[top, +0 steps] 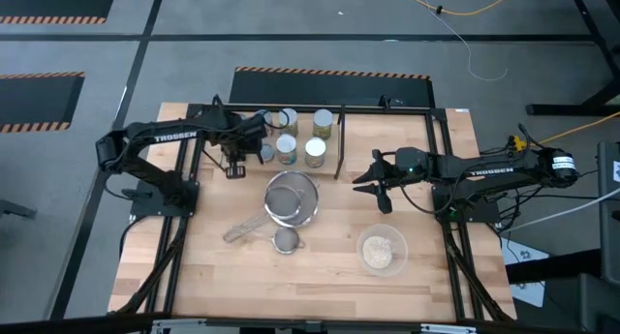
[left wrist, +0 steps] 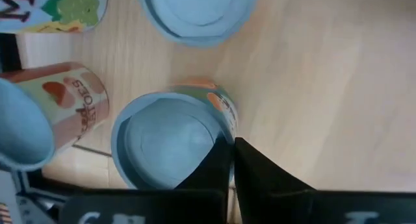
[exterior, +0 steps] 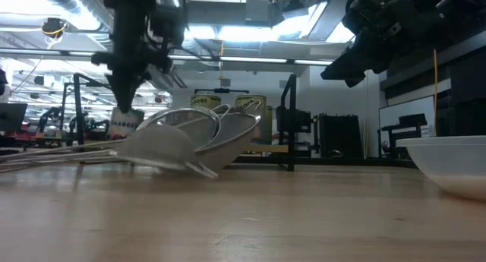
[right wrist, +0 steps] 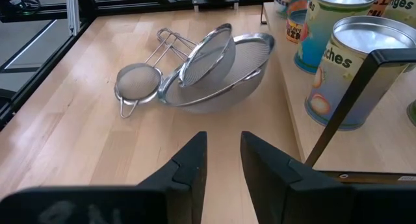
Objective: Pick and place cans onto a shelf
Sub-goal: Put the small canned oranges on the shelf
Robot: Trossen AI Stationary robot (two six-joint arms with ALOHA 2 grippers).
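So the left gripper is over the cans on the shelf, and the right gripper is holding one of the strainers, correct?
Not quite. The right gripper holds nothing: in the right wrist view its fingers are apart over bare table, with the strainers lying farther off. The left gripper is indeed over the cans on the shelf, as the high view shows.

Both arms are matte black, built of slim tubular links with bulkier joint housings — each forearm carries white "TROSSEN" lettering. The right arm's far end shows a round silver-ringed joint and looping black cables. The left hand point(left wrist: 231, 169) and right hand point(right wrist: 223, 160) end in flat, dark, wedge-shaped fingers.
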